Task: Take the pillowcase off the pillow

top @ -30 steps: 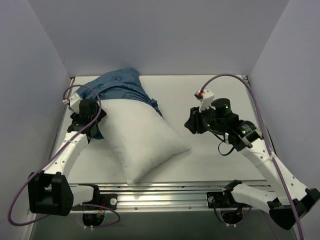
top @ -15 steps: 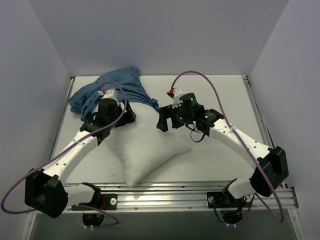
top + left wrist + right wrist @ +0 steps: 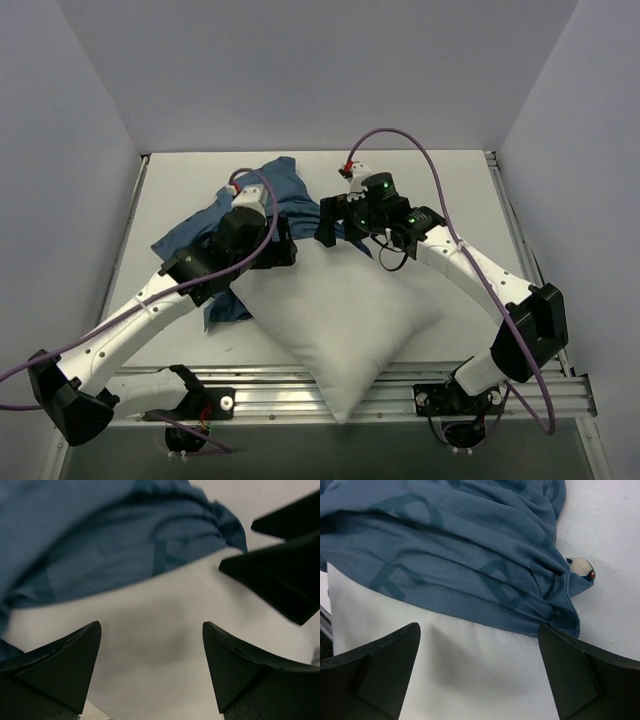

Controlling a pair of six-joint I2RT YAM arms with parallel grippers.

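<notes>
Top external view is showing the white pillow (image 3: pixel 345 320) lying across the middle of the tabletop (image 3: pixel 450 190), with its lower corner reaching over the rail (image 3: pixel 300 385) at the bottom of the frame. The blue pillowcase (image 3: pixel 285 185) is bunching at the upper centre-left and is covering only the pillow's upper end. The left tool (image 3: pixel 284 248) and the right tool (image 3: pixel 327 222) are both standing wide open, gripping nothing. They are hovering near each other over the pillow, at the pillowcase edge.

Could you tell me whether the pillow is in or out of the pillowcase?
Mostly out: the pillow lies bare, only its far end under the bunched pillowcase.
</notes>
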